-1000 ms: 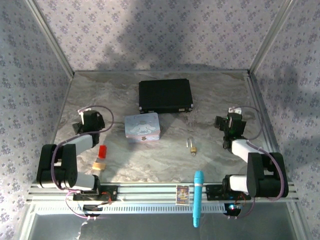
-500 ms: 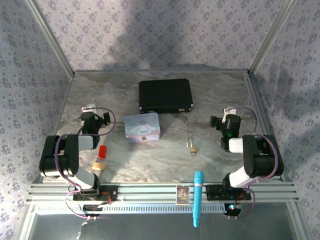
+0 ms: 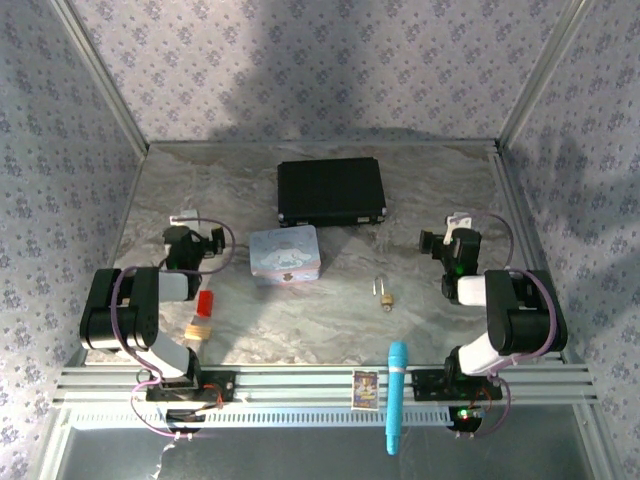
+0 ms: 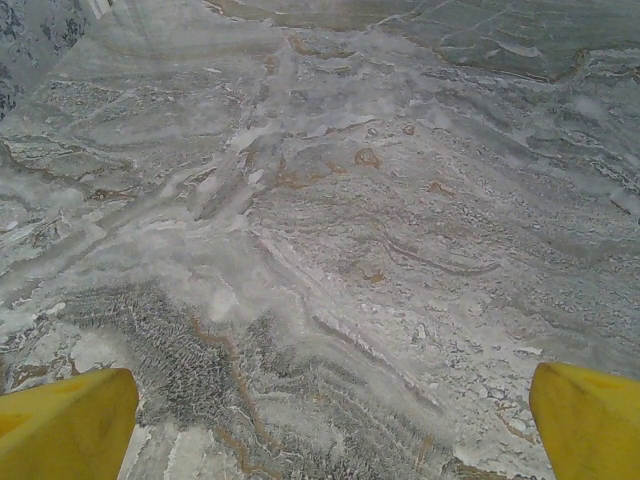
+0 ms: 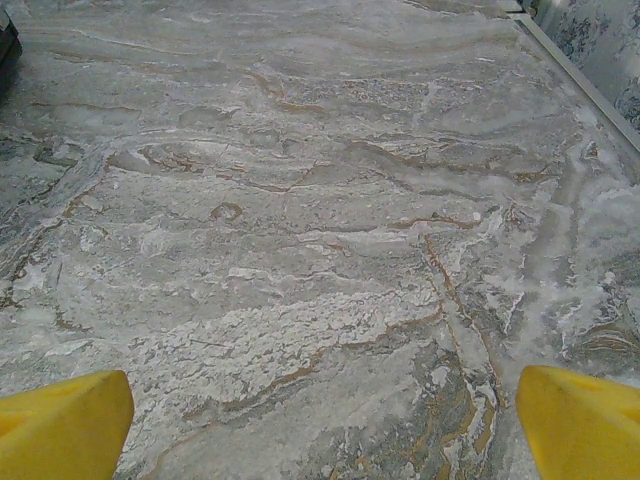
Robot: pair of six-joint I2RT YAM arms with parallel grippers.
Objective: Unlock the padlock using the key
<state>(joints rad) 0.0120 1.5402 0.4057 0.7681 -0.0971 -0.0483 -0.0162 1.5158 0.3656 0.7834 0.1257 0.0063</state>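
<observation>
The padlock [image 3: 386, 298], with a brass body and a thin silver shackle, lies on the marble table [image 3: 440, 180] right of centre. A thin silvery bit that may be the key [image 3: 375, 290] lies against its left side, too small to tell apart. My left gripper [image 3: 186, 220] hovers at the left side of the table, far from the padlock. In the left wrist view its yellow fingertips [image 4: 65, 425] stand wide apart over bare marble. My right gripper [image 3: 456, 224] is right of the padlock. Its yellow fingertips [image 5: 580, 425] are also spread over bare marble.
A black case [image 3: 331, 191] lies at the back centre, with a pastel tin [image 3: 285, 254] in front of it. A red-and-tan cylinder [image 3: 203, 312] sits near the left arm. A blue tool [image 3: 396, 395] and a small card [image 3: 365, 389] rest on the front rail. Patterned walls close in both sides.
Both arms have changed pose over the last second: their elbows rose and the grippers shifted slightly toward the back. The padlock has not moved.
</observation>
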